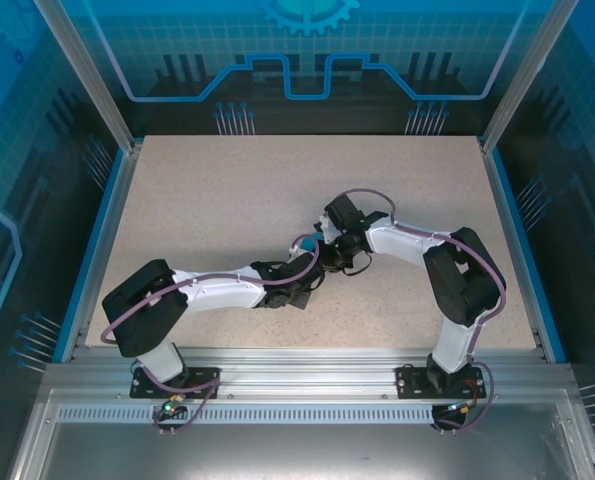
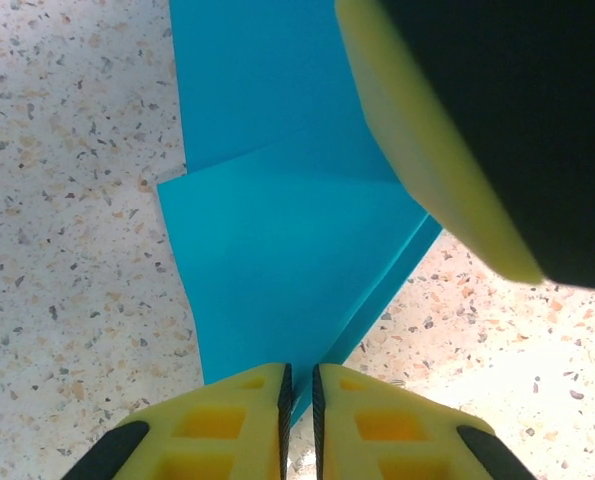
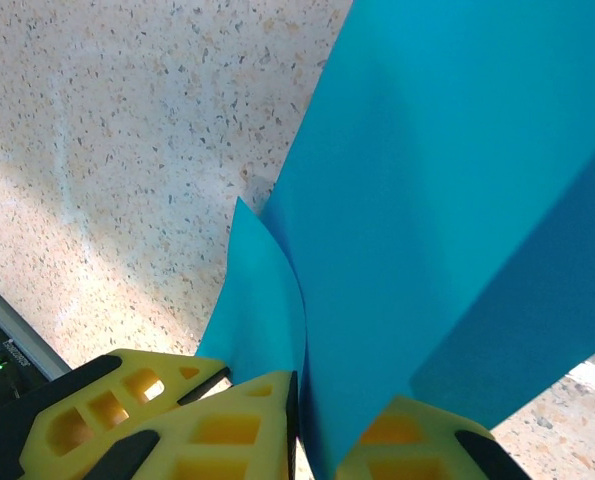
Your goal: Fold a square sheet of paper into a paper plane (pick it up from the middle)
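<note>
Left gripper (image 2: 299, 385) and right gripper (image 3: 322, 412) both stand part open at thin, creased teal-blue paper (image 2: 277, 250) over the speckled counter (image 2: 67, 200).

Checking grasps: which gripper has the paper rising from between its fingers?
Right gripper: paper stands up between its fingers; at the left gripper it lies on the table.

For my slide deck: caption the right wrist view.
Right gripper stands part open around the folded teal paper over the speckled table.
</note>
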Controlling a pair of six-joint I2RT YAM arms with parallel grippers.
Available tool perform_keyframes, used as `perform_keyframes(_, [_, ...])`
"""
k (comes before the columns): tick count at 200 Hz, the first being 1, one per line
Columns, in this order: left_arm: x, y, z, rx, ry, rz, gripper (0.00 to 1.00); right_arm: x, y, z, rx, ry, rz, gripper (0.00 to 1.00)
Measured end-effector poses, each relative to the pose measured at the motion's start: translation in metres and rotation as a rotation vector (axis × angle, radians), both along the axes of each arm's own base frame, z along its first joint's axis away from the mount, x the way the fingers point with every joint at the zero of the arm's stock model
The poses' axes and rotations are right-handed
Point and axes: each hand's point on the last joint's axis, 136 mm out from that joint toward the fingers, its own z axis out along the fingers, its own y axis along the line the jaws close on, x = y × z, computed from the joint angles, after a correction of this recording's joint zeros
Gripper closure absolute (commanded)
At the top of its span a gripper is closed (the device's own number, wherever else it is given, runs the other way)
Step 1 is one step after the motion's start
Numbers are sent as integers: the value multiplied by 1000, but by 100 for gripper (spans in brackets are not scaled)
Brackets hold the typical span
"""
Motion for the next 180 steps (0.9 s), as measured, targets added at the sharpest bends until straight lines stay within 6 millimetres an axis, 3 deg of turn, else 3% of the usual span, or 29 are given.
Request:
perform_keyframes(39, [-5,-5,-2,-24,31,-19,79,-1,-1,0,-5,3,3,88])
perform_keyframes(115, [-9,-5,-1,-35,42,-26,62,-3,-3,-2,-13,7,12,91])
perform_keyframes(146, [-9,-5,-1,-34,41,-26,61,-3,-3,-2,-13,8,13,91])
perform_keyframes(180, [-9,-5,-1,-31,41,-30,70,-4,-3,-3,-15,10,13,91])
